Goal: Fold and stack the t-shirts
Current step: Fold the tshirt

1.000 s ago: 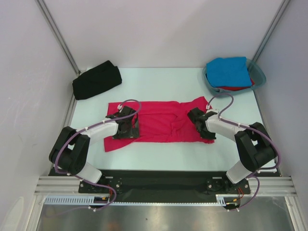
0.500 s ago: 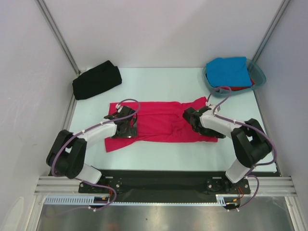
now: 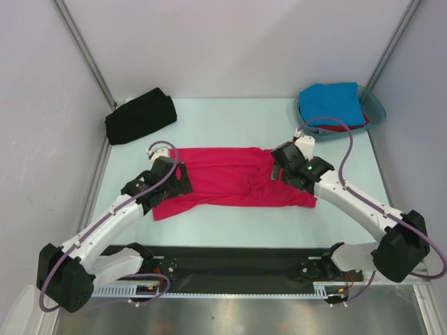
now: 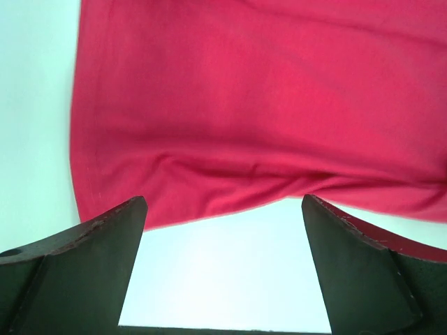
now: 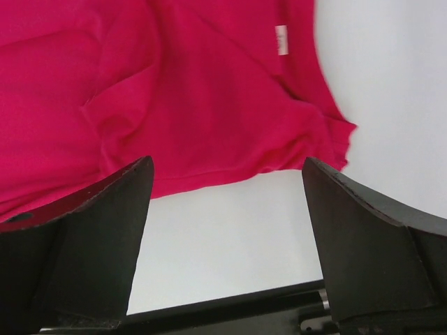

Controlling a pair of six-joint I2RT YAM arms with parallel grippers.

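A crimson-pink t-shirt lies folded into a long band across the middle of the table. Its white neck label shows in the right wrist view. My left gripper hovers over the shirt's left end, open and empty, with the cloth's edge just beyond its tips. My right gripper hangs over the shirt's right end, also open with nothing between its fingers. A folded black t-shirt sits at the back left. A blue t-shirt lies on top of a red one at the back right.
The blue and red shirts rest in a translucent teal tub in the back right corner. White walls and metal frame posts close in the table on three sides. The black base rail runs along the near edge.
My right gripper has opened and let go of the shirt's right end, then lifted. Both arms have risen and stretched out; the left gripper has shifted slightly left.
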